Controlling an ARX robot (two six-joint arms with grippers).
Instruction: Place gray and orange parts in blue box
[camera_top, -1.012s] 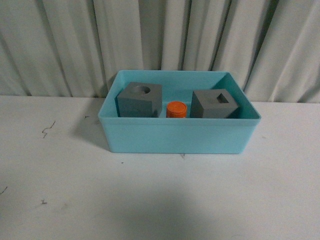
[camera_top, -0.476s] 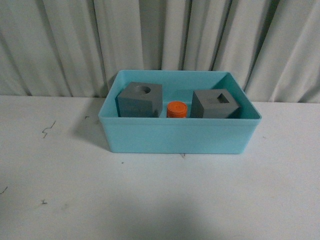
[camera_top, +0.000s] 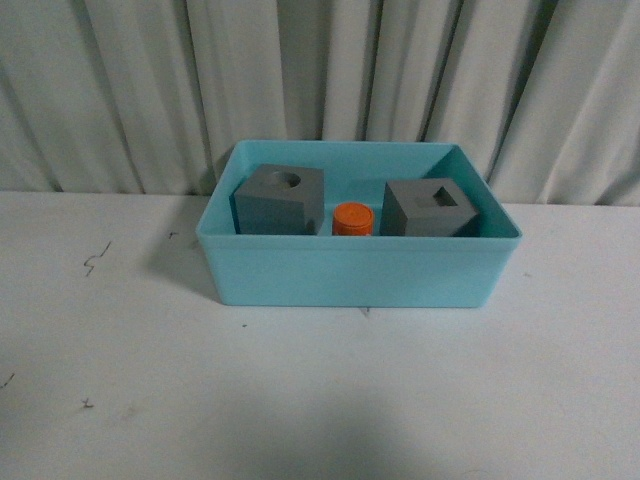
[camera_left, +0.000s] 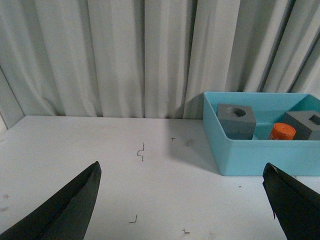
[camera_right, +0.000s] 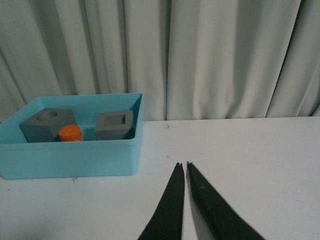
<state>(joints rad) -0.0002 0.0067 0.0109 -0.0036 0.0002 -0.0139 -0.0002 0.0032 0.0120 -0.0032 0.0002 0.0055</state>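
By the look of it the task is done: the blue box (camera_top: 360, 272) holds all three parts in a row, the gray cube with the round recess (camera_top: 281, 200), then the orange cylinder (camera_top: 353, 219), then the gray cube with the square recess (camera_top: 430, 208), and nothing is left out on the white table (camera_top: 300, 390). The left gripper (camera_left: 182, 200) hangs spread wide and empty, with the box ahead of it and off to its right. The right gripper (camera_right: 184, 172) has its fingers pressed together on nothing, with the box ahead and to its left, well apart from both.

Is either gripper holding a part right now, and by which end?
Nothing is held. The left gripper is open and empty, the right gripper shut on nothing. Both gray cubes and the orange cylinder sit in the blue box.
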